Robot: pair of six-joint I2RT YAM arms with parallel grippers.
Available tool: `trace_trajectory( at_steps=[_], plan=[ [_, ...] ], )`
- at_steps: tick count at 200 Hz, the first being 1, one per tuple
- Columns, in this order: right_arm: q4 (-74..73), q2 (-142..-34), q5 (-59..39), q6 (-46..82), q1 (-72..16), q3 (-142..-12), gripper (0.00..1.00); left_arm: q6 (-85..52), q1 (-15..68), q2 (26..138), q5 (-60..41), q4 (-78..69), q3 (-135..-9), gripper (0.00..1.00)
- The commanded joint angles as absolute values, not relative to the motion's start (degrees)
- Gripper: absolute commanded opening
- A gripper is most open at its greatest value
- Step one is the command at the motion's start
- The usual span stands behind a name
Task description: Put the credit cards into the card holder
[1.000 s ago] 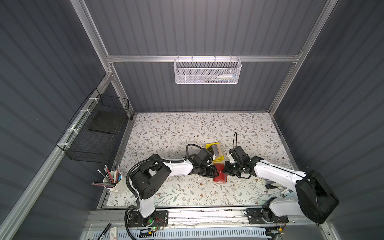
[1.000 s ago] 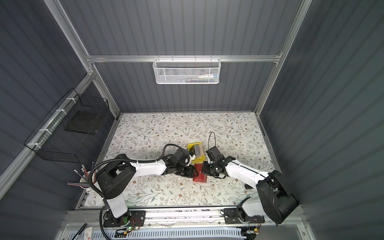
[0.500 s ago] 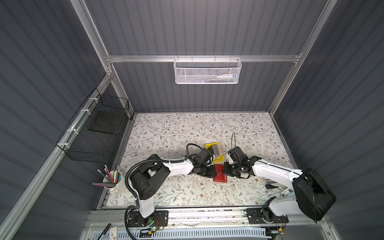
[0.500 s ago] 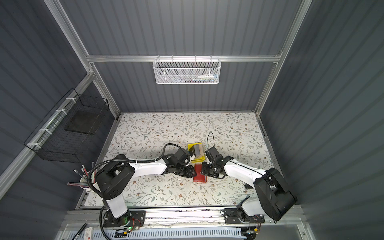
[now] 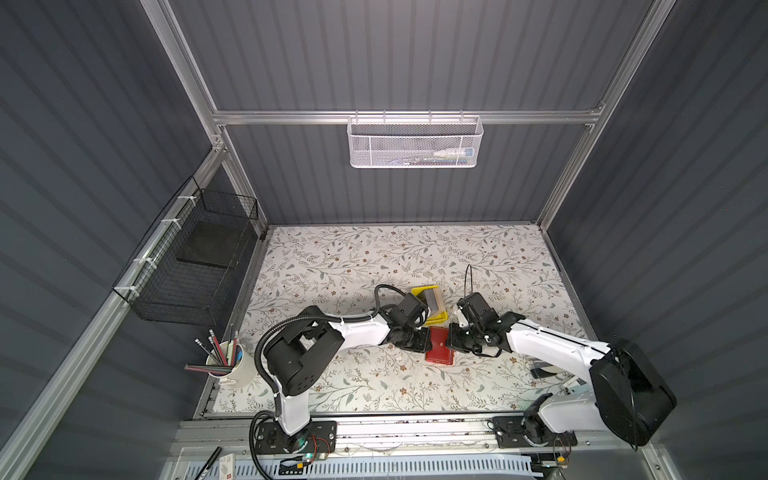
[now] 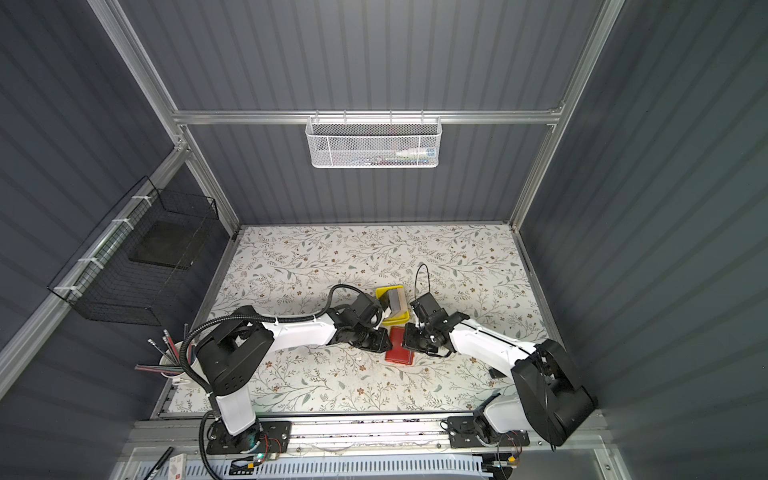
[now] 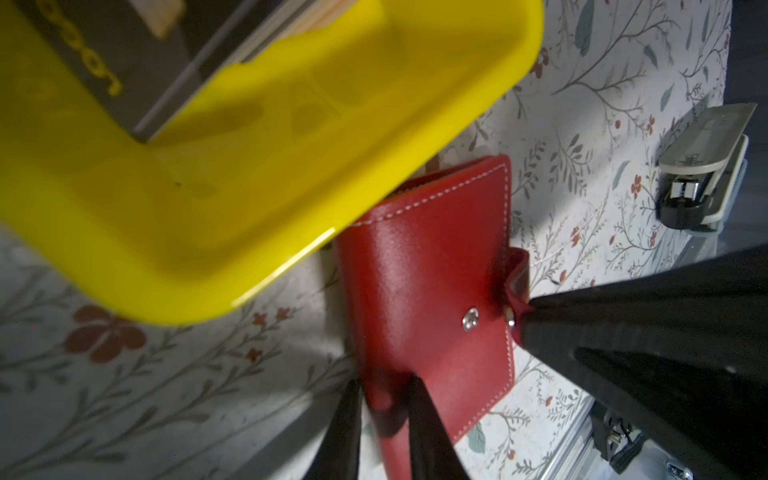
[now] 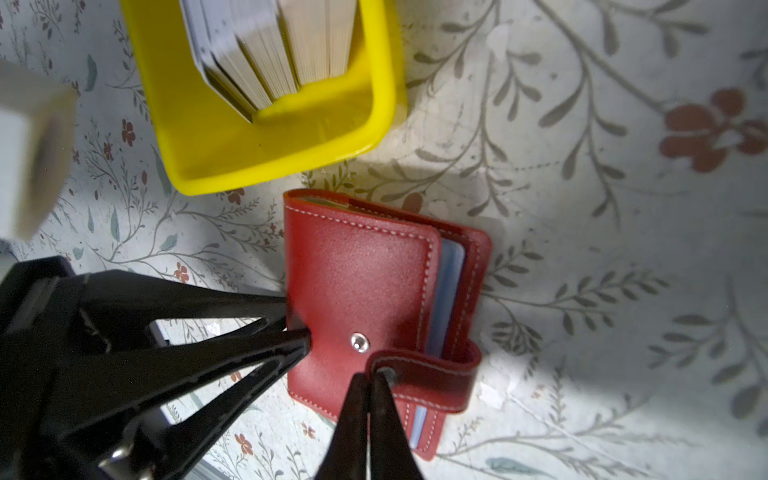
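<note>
The red card holder (image 5: 439, 351) (image 6: 399, 352) lies shut on the floral table between both grippers. My left gripper (image 7: 384, 386) (image 5: 427, 340) is shut on its spine edge (image 7: 386, 374), with red leather pinched between the fingers. My right gripper (image 8: 370, 376) (image 5: 449, 338) is shut on the end of the snap tab strap (image 8: 424, 370), which is unsnapped and curled off the silver stud (image 8: 360, 341). A light blue card (image 8: 451, 291) shows inside the holder. The other credit cards (image 8: 270, 50) (image 5: 432, 300) stand as a stack in the yellow tray.
The yellow tray (image 5: 422, 289) (image 8: 249, 158) sits just behind the holder. A grey stapler (image 7: 702, 166) lies near the right arm. A white cup of pencils (image 5: 232, 365) stands front left. A black wire basket (image 5: 199, 262) hangs on the left wall.
My left gripper's jaws have narrowed onto the card holder's spine edge. The right gripper keeps its hold on the strap, and both arms stay nearly in place.
</note>
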State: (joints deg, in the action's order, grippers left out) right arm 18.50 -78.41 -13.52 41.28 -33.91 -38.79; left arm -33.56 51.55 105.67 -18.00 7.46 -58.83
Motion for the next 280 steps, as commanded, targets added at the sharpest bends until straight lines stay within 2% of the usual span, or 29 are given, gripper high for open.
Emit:
trace_trajectory(
  at_steps=[1, 171, 280],
  plan=[
    [19.3, -78.5, -13.8, 40.4, -34.2, -40.7, 0.07, -33.0, 51.6, 107.2, -17.6, 8.6, -59.1, 0.21],
    [16.4, -82.7, -15.1, 40.8, -34.8, -40.5, 0.06, -34.3, 53.1, 107.2, -18.4, 6.5, -58.5, 0.22],
    [24.1, -88.0, -10.4, 40.6, -36.2, -43.5, 0.06, -35.0, 53.2, 105.6, -18.1, 5.7, -57.1, 0.22]
  ],
)
